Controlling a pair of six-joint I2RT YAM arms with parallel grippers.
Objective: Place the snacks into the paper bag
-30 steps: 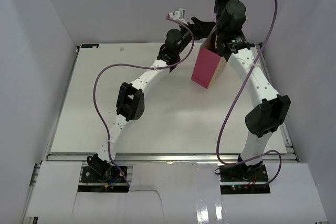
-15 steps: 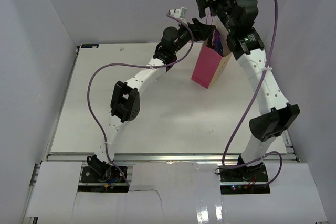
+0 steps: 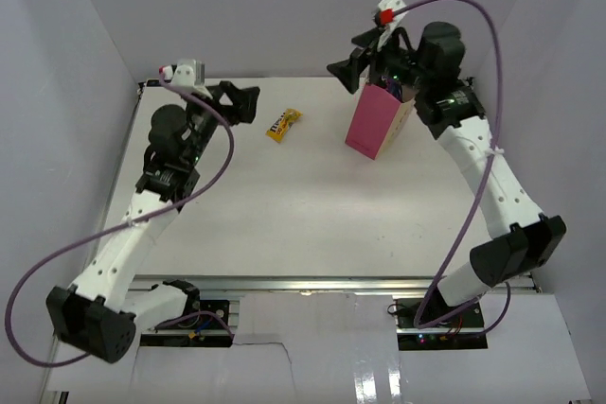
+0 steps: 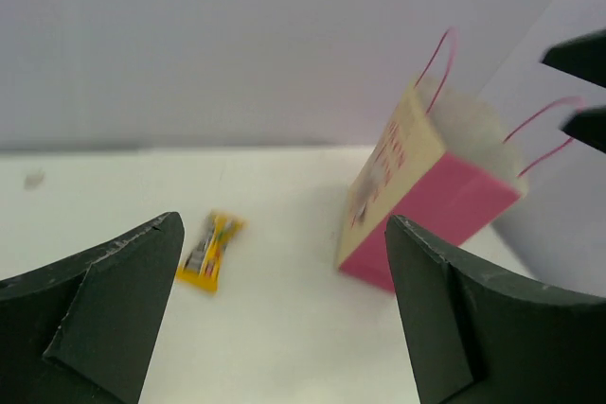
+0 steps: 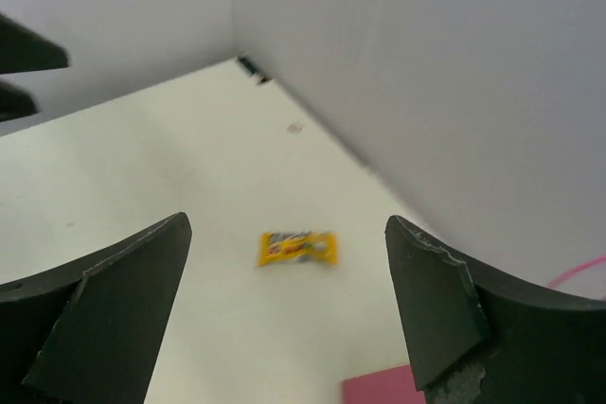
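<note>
A pink paper bag (image 3: pixel 377 122) with tan sides stands upright at the back right of the table; the left wrist view shows the bag (image 4: pixel 426 201) with its thin pink handles up. One yellow snack packet (image 3: pixel 283 125) lies flat on the table to the bag's left, also seen as the packet (image 4: pixel 210 250) and the packet (image 5: pixel 297 249). My right gripper (image 3: pixel 352 71) hangs open and empty in the air just left of the bag's mouth. My left gripper (image 3: pixel 241 103) is open and empty at the back left, a short way left of the packet.
White walls close in the table (image 3: pixel 284 215) at the back and both sides. A purple cable (image 3: pixel 478 7) loops above the right arm, another trails from the left arm.
The right gripper has opened and come down a little, moving left. The left arm has swung from beside the bag to the back left, uncovering the yellow packet.
</note>
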